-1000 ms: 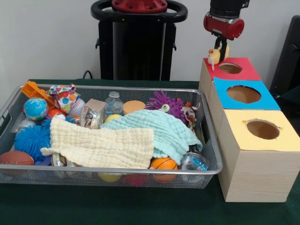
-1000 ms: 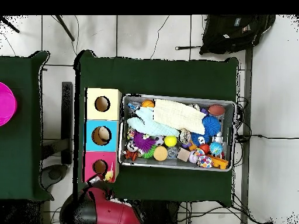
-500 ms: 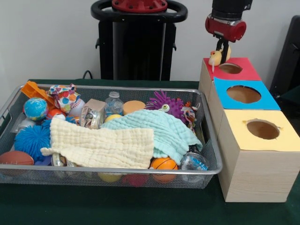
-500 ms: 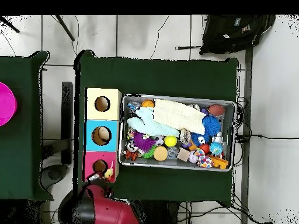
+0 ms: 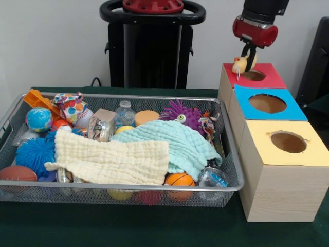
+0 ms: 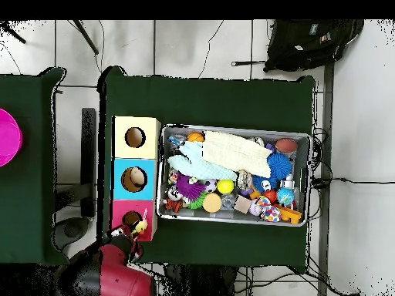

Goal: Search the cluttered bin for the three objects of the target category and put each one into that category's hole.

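A small yellow plush toy [image 5: 239, 64] hangs in my gripper [image 5: 245, 57], which is shut on it just above the red box's hole [image 5: 253, 75]. In the overhead view the yellow plush toy [image 6: 140, 227] shows at the near edge of the red box [image 6: 120, 210], beside its hole [image 6: 132, 219]. The blue box [image 5: 293, 110] and the yellow box [image 5: 259, 126] each have a round hole. The wire bin [image 5: 232, 160] holds balls, a purple spiky toy [image 5: 182, 114], a mint cloth [image 5: 175, 144] and a cream cloth [image 5: 113, 157].
The three boxes stand in a row right of the bin in the front view. Something pale lies inside the blue box's hole [image 6: 134, 179]. A black backpack [image 6: 308, 38] lies on the floor. A second green table with a magenta disc [image 6: 8, 137] is at the overhead view's left.
My gripper has carried the yellow plush toy slightly rightward in the front view, still near the red box's hole.
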